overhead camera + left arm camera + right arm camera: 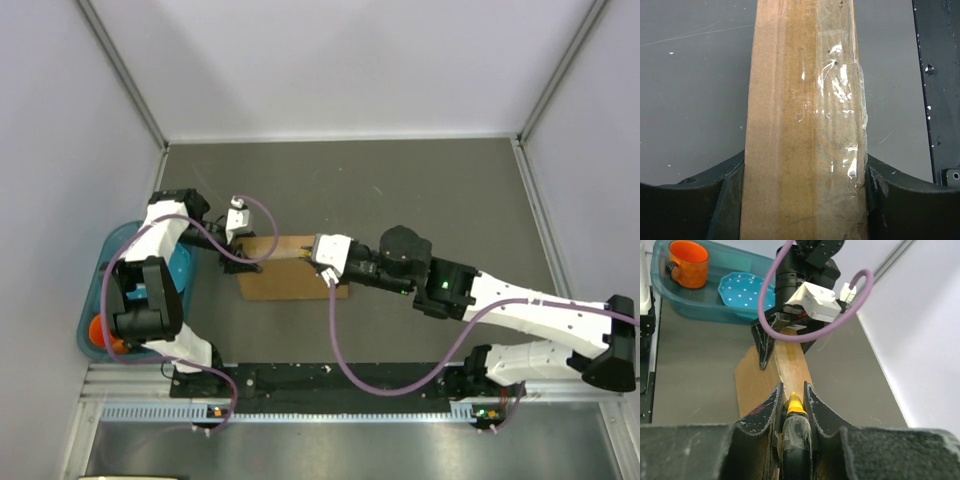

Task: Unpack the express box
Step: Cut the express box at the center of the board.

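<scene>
box: brown cardboard express box on the table, left of centre, a bit toward the near edge. Clear tape runs along the narrow face seen by the left wrist camera.
left gripper: left gripper sits at the box's left end, one finger on each side of the taped face. Cardboard fills the gap in the wrist view, but whether it's actually clamped or just straddling, can't tell.
right gripper: right gripper is clenched on a utility knife, yellow collar poking out between the fingers. It's at the box's right end, pointing along the box toward the left gripper.
knife tip: overlaps the box's top edge as seen from above. Height and contact not clear.
left table edge: blue bin holding an orange mug and a blue dotted plate, well apart from the box.
</scene>
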You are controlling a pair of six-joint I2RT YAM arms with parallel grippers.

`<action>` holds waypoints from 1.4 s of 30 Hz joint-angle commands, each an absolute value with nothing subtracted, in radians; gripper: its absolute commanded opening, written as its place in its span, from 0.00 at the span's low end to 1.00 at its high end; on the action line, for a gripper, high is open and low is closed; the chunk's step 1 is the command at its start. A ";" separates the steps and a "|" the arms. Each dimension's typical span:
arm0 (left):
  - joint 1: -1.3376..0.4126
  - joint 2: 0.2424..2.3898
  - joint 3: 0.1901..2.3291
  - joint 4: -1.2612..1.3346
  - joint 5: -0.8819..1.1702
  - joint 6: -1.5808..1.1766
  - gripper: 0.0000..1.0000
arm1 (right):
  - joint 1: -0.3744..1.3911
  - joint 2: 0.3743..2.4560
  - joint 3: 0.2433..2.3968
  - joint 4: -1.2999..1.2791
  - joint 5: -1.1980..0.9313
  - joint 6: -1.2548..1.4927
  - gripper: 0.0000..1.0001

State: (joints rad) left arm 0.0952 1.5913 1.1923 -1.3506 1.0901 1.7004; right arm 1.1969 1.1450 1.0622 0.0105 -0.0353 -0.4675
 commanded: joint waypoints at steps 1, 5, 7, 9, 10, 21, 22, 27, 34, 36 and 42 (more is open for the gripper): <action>0.094 1.600 1.219 -1.536 1.085 1.698 0.20 | 1.201 1.193 1.081 0.080 -0.110 -0.567 0.00; 0.086 1.617 1.226 -1.536 1.078 1.683 0.20 | 1.201 1.268 1.051 0.152 -0.129 -0.678 0.00; 0.080 1.629 1.227 -1.536 1.077 1.686 0.20 | 1.201 1.313 1.054 0.178 -0.147 -0.692 0.00; 0.075 1.644 1.227 -1.536 1.071 1.686 0.20 | 1.203 1.336 1.055 0.210 -0.167 -0.713 0.00; 0.071 1.649 1.226 -1.536 1.068 1.687 0.21 | 1.201 1.356 1.060 0.218 -0.172 -0.715 0.00; 0.060 1.689 1.259 -1.536 1.035 1.660 0.20 | 1.218 1.449 1.043 0.340 -0.138 -0.795 0.00; 0.058 1.690 1.259 -1.537 1.035 1.657 0.20 | 1.219 1.456 1.049 0.345 -0.138 -0.798 0.00; 0.057 1.695 1.264 -1.536 1.034 1.657 0.20 | 1.221 1.483 1.051 0.361 -0.133 -0.819 0.00; 0.058 1.700 1.269 -1.537 1.028 1.657 0.20 | 1.221 1.508 1.042 0.391 -0.110 -0.824 0.00; 0.058 1.700 1.267 -1.536 1.023 1.658 0.20 | 1.223 1.512 1.039 0.402 -0.104 -0.824 0.00; 0.057 1.695 1.264 -1.536 1.017 1.660 0.20 | 1.216 1.526 1.025 0.434 -0.091 -0.825 0.00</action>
